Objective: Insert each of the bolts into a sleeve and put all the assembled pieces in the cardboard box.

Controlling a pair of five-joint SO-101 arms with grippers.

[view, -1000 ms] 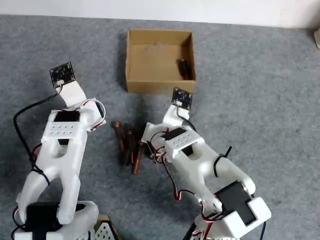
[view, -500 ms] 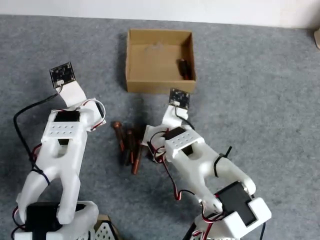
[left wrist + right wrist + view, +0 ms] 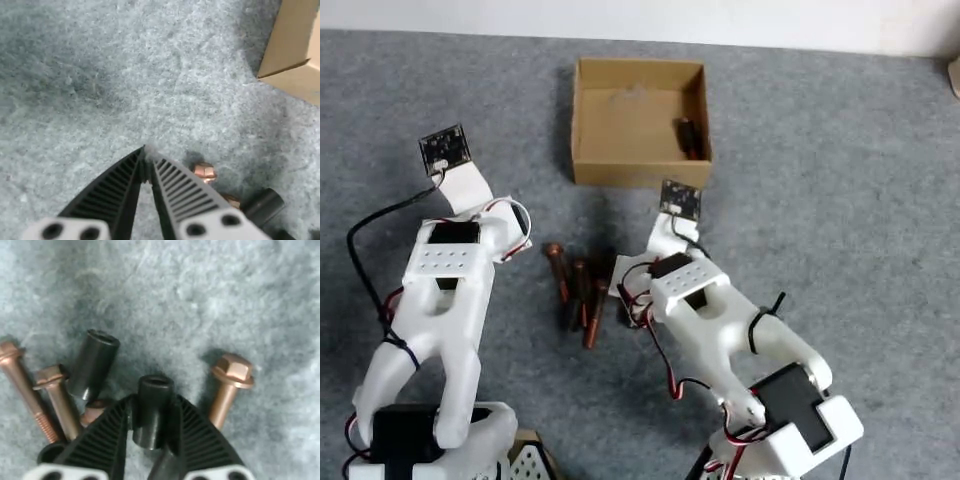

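Observation:
In the right wrist view my right gripper [image 3: 152, 412] is shut on a black sleeve [image 3: 154, 390] that stands nearly upright between its fingers, low over the carpet. A second black sleeve [image 3: 93, 364] lies beside it. Copper bolts lie around them: one [image 3: 229, 385] on one side, three [image 3: 55, 395] [image 3: 22, 385] on the other. From above, the pile of bolts [image 3: 578, 290] sits between the two arms, below the cardboard box [image 3: 585, 120]. One dark assembled piece [image 3: 690, 138] lies in the box. My left gripper [image 3: 145, 152] is shut and holds nothing, near a bolt head [image 3: 205, 171].
Grey carpet covers the table. The left arm [image 3: 450, 270] stands left of the pile, the right arm [image 3: 720, 330] right of it. A box corner [image 3: 295, 50] appears in the left wrist view. Open carpet lies right of the box.
The right wrist has shifted slightly over the pile's right edge. The left arm and the box have not moved.

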